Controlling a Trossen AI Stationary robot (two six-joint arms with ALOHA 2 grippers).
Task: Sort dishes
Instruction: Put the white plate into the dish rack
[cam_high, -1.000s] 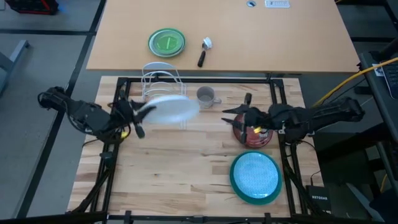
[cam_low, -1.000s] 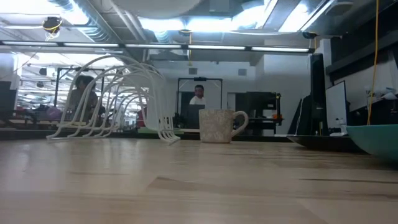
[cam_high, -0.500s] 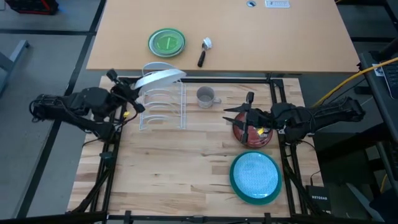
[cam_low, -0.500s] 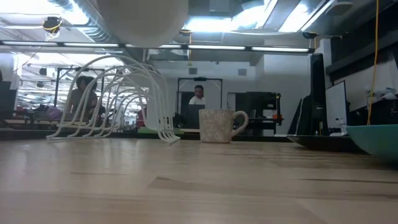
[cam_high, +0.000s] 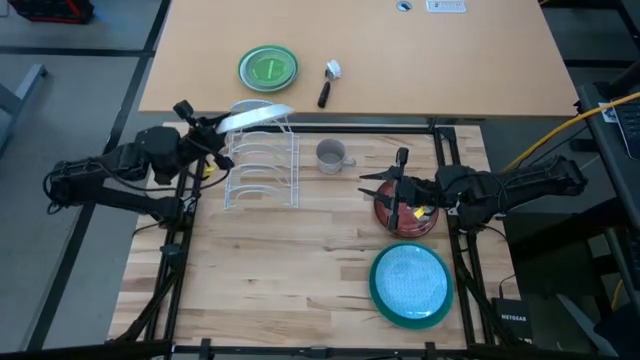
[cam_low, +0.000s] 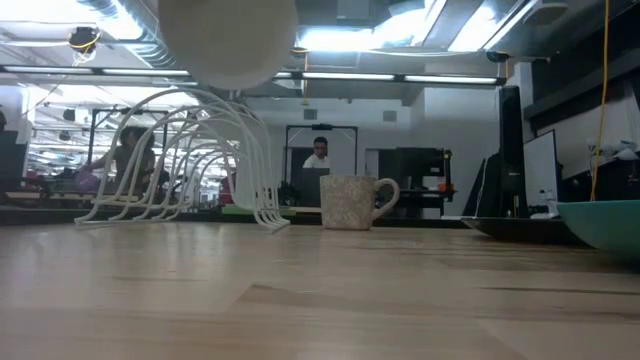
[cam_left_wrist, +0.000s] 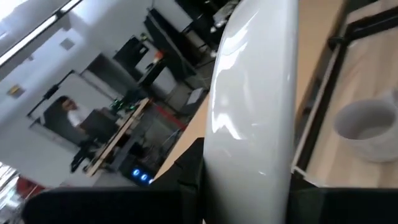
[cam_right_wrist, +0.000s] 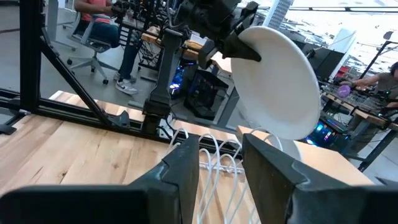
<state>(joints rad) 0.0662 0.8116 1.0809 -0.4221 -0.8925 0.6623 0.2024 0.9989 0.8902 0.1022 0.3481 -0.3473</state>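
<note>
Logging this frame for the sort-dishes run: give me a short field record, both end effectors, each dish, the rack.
left end effector: shut on white plate, held tilted over the far end of the rack
right end effector: open, over dark red plate
white wire rack: no dish in its slots
grey mug: upright on table, beside rack
teal plate: on table, near right, light blue plate inside
green plate: on far table

A plain white round plate (cam_high: 255, 115) sits above a white wire rack (cam_high: 262, 165) on pale striped wood tabletop (cam_high: 280, 270), alongside a speckled grey ceramic mug (cam_high: 330, 154), a dark red patterned plate (cam_high: 408, 219), a teal-rimmed plate with light blue dotted centre (cam_high: 410, 283), and a bright green plate (cam_high: 268, 68).
</note>
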